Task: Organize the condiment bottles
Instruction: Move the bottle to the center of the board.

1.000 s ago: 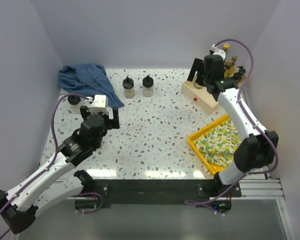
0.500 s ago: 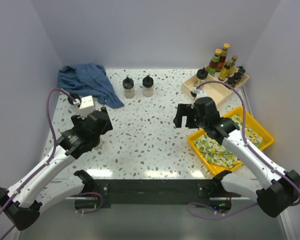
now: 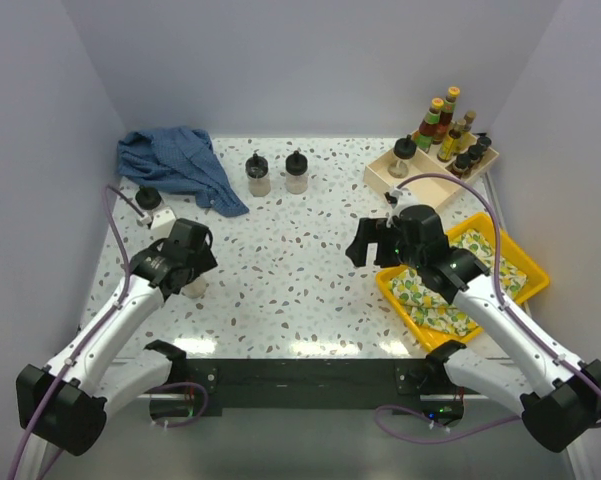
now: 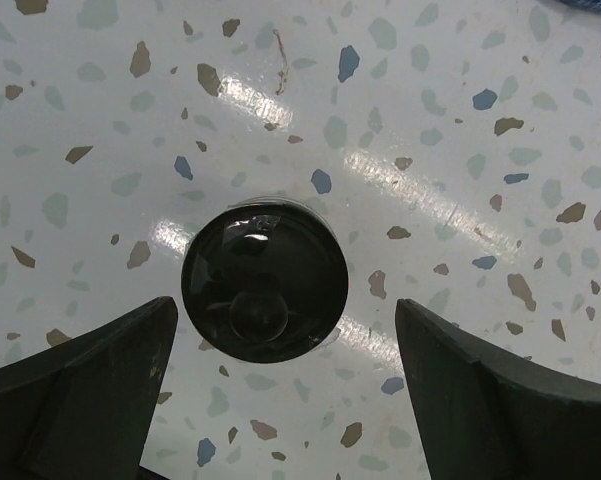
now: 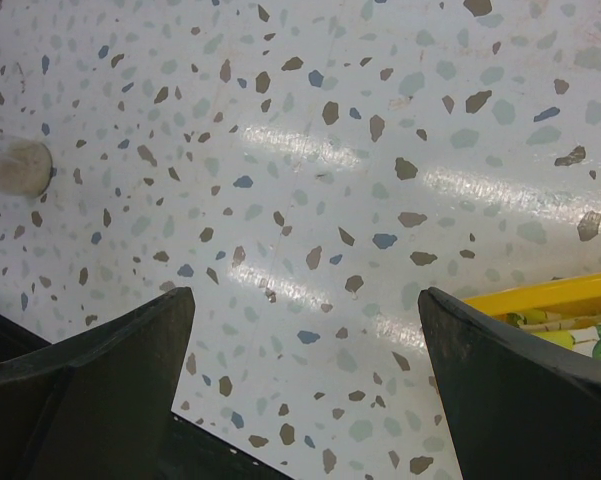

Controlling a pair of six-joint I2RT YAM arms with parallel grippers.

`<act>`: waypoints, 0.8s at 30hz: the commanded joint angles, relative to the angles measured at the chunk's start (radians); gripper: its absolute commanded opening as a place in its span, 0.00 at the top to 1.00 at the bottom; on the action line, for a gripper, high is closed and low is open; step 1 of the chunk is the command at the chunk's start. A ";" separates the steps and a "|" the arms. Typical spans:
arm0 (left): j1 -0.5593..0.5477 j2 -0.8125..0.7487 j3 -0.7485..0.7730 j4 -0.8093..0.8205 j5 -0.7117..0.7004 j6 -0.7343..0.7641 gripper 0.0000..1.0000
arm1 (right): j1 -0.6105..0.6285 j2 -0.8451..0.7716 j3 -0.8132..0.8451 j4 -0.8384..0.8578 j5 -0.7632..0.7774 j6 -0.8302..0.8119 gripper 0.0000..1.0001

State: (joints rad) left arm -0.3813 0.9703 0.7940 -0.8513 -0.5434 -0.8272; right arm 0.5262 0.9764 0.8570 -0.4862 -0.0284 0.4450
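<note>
**Condiment bottles on a speckled terrazzo table**

Item one, a squat jar point(image 4: 263, 283), is standing upright on the left part of the table point(image 3: 300, 270). It is showing the left wrist camera a round, glossy black lid with a small dome on it. The left gripper point(image 4: 285, 325) is hanging over it, its dark wedge-shaped fingers spread wide, one on each side of the lid and clear of it.

A second black-lidded jar point(image 3: 148, 198) is sitting just behind the left arm, beside the edge of a crumpled blue cloth point(image 3: 165, 160). A third jar point(image 3: 258, 173) and a fourth jar point(image 3: 297, 172), clear with pale contents, are standing side by side near the back middle.

In the back right corner a beige divided tray point(image 3: 380, 183) is holding another jar point(image 3: 404, 152), slim bottles point(image 3: 437, 122) with yellow and tan caps, and small dark shakers point(image 3: 472, 155).

The right gripper point(image 5: 305, 295) is hovering over bare table, fingers apart and holding nothing. It is just left of a yellow tray point(image 5: 540, 292) lined with lemon-print fabric point(image 3: 430, 305).
</note>
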 commanded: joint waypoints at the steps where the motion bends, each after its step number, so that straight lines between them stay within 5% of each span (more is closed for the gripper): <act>1: 0.018 0.033 -0.018 0.084 0.028 -0.030 0.04 | 0.001 -0.033 -0.006 0.023 -0.028 -0.011 0.01; 9: 0.051 0.146 -0.022 0.090 -0.007 -0.066 0.12 | 0.000 -0.058 -0.009 0.011 -0.024 -0.008 0.01; 20: 0.048 0.142 -0.007 0.143 0.025 0.150 0.71 | 0.001 -0.094 -0.016 -0.035 -0.002 -0.034 0.01; 24: -0.055 0.130 0.010 0.179 0.080 0.207 0.90 | 0.001 -0.127 -0.039 -0.031 -0.008 -0.025 0.01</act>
State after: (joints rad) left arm -0.3462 1.1362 0.7723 -0.7567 -0.5041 -0.7162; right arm 0.5262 0.8925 0.8379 -0.5133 -0.0418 0.4290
